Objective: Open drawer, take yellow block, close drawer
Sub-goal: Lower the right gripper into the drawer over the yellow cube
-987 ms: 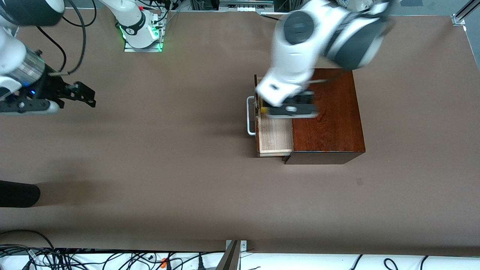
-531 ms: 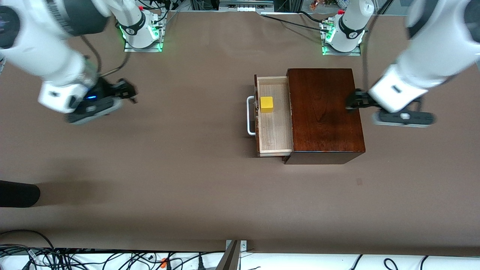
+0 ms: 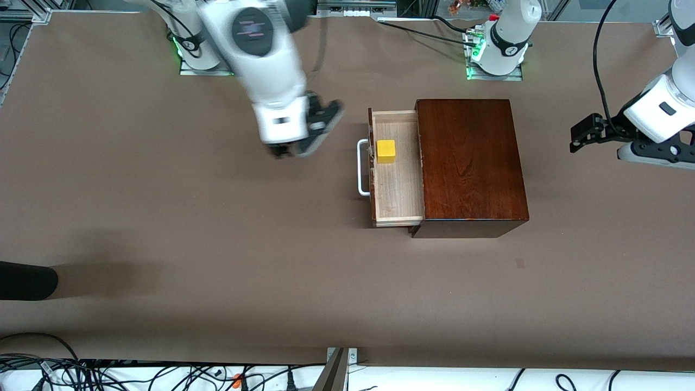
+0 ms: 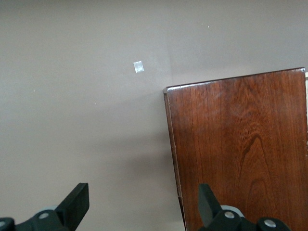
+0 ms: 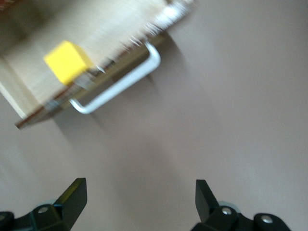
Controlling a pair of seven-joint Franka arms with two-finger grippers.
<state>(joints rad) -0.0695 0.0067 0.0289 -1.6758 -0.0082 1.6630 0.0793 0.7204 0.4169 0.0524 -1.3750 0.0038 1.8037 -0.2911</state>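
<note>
brown table (image 3: 217, 244), bare but for one wooden box (image 3: 469, 163) toward the left arm's end. its drawer (image 3: 396, 190) is pulled out toward the right arm's end, pale inside, white handle (image 3: 361, 168) in front. yellow block (image 3: 386, 151) sits in the drawer, close to the drawer front, nothing holding it.

right gripper (image 3: 309, 133) is in the air over bare table just beside the handle, fingers spread wide, empty. left gripper (image 3: 589, 133) waits over the table past the box's back, also spread wide and empty.

step in hand, as i read it: drawer open, taking the block. next move calls for the right gripper to come over the drawer, line up on the block, drop inside the walls and pinch it.
</note>
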